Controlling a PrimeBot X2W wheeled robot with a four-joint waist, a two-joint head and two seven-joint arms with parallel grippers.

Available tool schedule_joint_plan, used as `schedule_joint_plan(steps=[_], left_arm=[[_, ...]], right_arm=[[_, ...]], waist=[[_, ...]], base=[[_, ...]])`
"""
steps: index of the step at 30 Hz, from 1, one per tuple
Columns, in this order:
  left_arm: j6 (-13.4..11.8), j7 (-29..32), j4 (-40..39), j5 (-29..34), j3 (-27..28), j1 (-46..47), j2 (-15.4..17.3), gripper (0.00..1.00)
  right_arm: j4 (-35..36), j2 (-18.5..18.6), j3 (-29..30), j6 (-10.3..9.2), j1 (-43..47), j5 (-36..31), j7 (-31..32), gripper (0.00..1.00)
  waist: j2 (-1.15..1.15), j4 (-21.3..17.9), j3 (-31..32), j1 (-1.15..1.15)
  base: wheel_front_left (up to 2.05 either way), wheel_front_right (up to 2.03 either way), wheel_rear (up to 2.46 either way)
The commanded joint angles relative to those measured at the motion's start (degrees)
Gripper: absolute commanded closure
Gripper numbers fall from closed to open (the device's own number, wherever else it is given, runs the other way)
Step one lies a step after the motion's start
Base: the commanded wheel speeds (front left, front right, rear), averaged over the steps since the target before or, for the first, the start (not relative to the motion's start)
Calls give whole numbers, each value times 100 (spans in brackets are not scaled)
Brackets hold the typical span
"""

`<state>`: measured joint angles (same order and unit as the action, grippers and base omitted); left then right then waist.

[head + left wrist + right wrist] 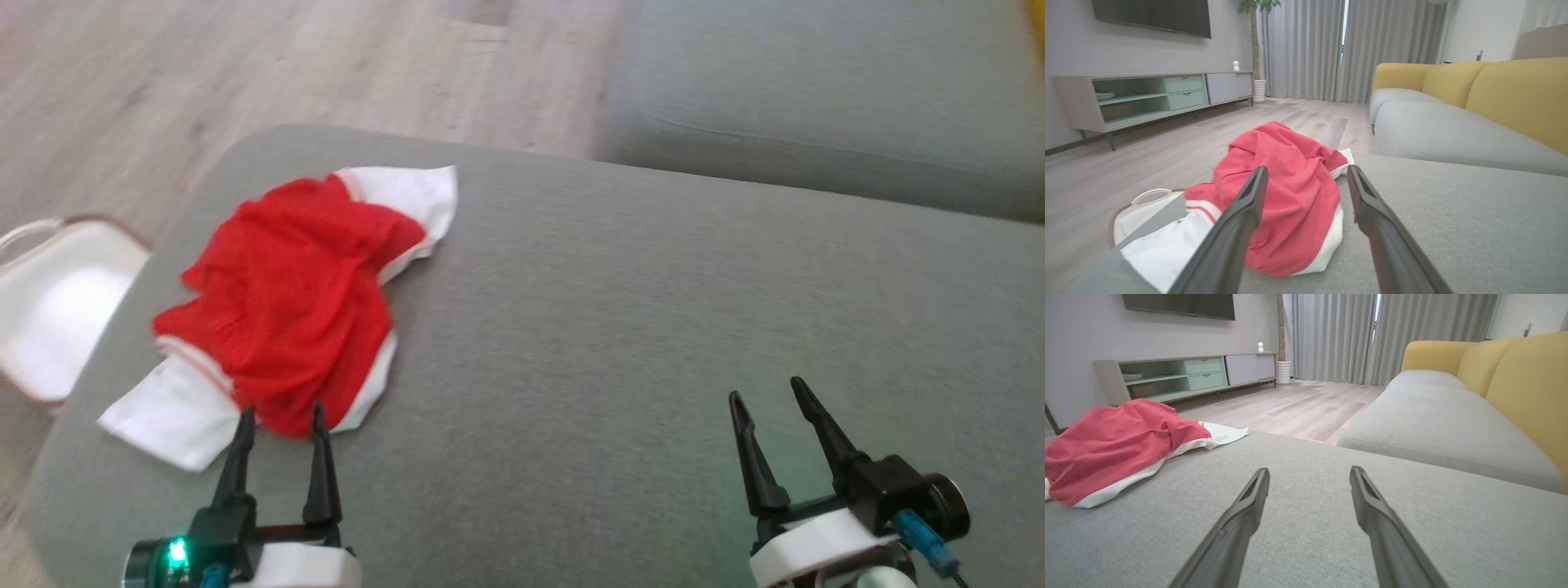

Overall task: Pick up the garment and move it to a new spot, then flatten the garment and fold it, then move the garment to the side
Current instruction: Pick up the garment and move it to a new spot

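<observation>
A crumpled red mesh garment with white trim (pixel 286 310) lay on a grey fabric sofa cushion (pixel 620 327). The left claw (pixel 282 416) hovered wide open and empty at the garment's near edge, apparently poised for the pick; the right claw (pixel 766 388), likewise open and empty, sat well to the garment's right. A white handled basket (pixel 57 302) stood on the floor just left of the garment, out of the way.

Pale wood floor (pixel 1298 118), grey curtains (pixel 1306 45), a yellow-backed sofa (pixel 1515 90), a low media cabinet (pixel 1151 96) beneath a wall-mounted television (pixel 1155 16).
</observation>
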<state>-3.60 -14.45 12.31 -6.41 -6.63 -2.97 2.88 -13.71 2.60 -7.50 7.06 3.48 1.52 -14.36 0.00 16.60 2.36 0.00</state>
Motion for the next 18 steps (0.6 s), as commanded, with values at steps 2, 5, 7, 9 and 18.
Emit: schedule_joint_plan(steps=[2,5,7,9,18], left_arm=[[-62,-55,-268,111,259,83,-1,0],[-83,-55,-335,208,306,43,-1,0],[-79,-55,-357,224,333,33,-1,0],[-69,-55,-392,241,358,36,-1,0],[27,-55,-493,232,415,78,0,0]], right_arm=[[157,28,-171,43,-204,26,-63,0],[143,28,-175,43,-193,38,-63,0],[143,28,-140,43,-160,44,-63,0],[145,28,-112,43,-137,39,-63,0],[204,28,73,43,-137,10,-63,0]], waist=[[0,355,-32,0],[0,585,-17,0],[0,739,-3,0],[0,877,3,0],[0,1167,-154,0]], base=[[0,0,0],[0,0,0],[0,0,0],[0,0,0],[0,0,0]])
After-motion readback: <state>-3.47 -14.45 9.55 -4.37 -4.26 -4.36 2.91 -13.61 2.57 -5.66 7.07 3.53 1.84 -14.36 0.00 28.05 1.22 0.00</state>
